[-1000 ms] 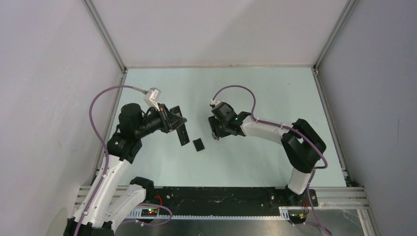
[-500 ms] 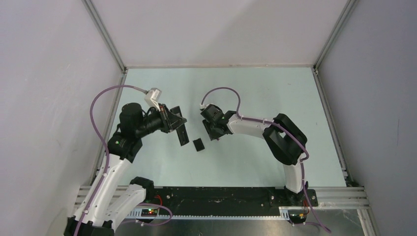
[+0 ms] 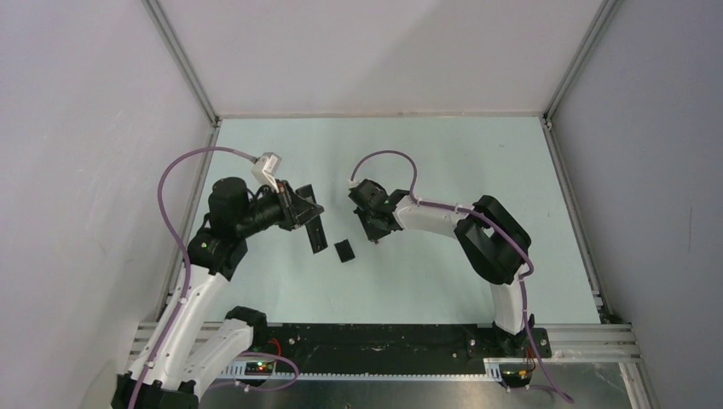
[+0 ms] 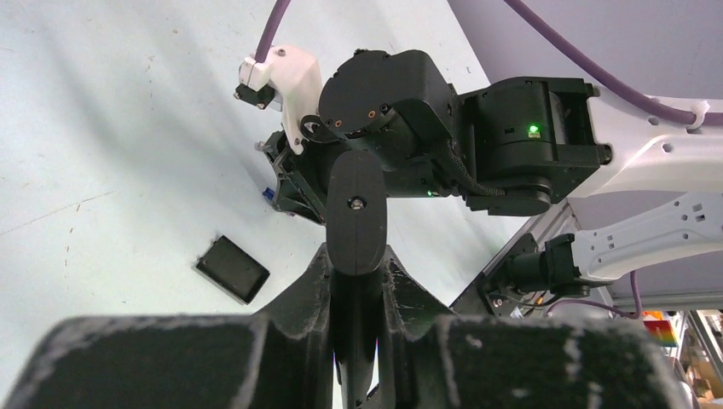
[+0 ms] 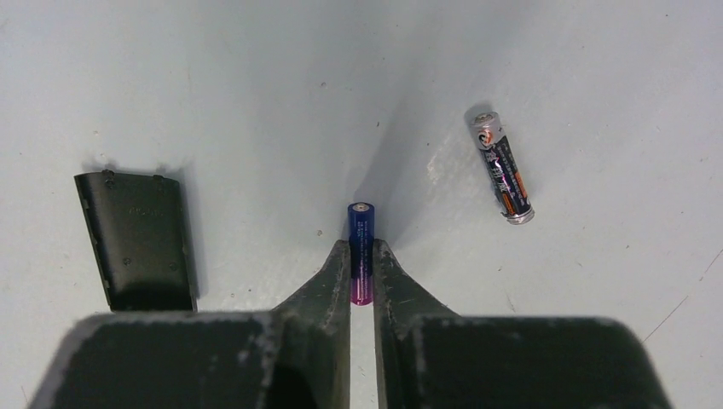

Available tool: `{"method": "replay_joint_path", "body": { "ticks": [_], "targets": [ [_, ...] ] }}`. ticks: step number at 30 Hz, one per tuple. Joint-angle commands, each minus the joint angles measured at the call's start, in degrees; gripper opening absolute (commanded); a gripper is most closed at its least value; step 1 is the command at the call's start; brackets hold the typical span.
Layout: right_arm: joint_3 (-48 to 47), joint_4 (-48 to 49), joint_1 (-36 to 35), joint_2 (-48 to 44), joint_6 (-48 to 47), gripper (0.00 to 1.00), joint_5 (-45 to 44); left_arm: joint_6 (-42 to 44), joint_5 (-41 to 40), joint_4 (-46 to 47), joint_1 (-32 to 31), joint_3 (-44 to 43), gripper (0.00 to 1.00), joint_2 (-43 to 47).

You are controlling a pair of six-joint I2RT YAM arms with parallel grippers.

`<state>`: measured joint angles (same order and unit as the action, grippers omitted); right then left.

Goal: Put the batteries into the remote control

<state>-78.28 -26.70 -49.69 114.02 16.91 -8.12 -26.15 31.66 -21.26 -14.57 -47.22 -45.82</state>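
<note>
The remote control (image 4: 356,213), a slim black bar, is held up off the table with my left gripper (image 4: 356,256) shut on it; from above it slants down to the right (image 3: 316,230). Down on the table, my right gripper (image 5: 361,245) is shut on the blue-purple battery (image 5: 361,223), which lies flat with both fingers pressed against its sides. The dark battery (image 5: 501,166) with a pale metallic end lies loose to its right. In the top view the right gripper (image 3: 373,236) sits just right of the remote's lower end.
A small loose black cover plate (image 3: 344,250) lies on the pale table between the two grippers, also visible in the right wrist view (image 5: 136,239) and the left wrist view (image 4: 232,269). Metal frame rails and grey walls bound the table.
The right arm moved down and its jaws closed in on the blue-purple battery. The left arm and the remote stayed still.
</note>
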Motion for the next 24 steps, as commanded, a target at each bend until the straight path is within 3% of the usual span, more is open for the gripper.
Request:
{"method": "replay_joint_path", "body": {
  "ticks": [1,6,14,24],
  "targets": [
    [-1.96,-1.07,0.21,-0.45,0.71,0.08,-0.55,1.69,0.80,0.51,0.51,-1.27,0.00,0.46],
    [-0.71,0.64,0.25,-7.07,0.83,0.08,0.46,1.61,1.13,0.47,0.56,-1.67,0.00,0.99],
    [3.53,5.27,-0.31,-26.43,1.71,0.09,6.61,0.91,1.77,0.41,0.55,-3.95,0.00,2.15],
    [10.05,21.45,-2.27,-44.24,2.64,0.09,15.46,-3.34,3.65,0.52,0.62,-7.01,0.00,3.75]
  ]
}}
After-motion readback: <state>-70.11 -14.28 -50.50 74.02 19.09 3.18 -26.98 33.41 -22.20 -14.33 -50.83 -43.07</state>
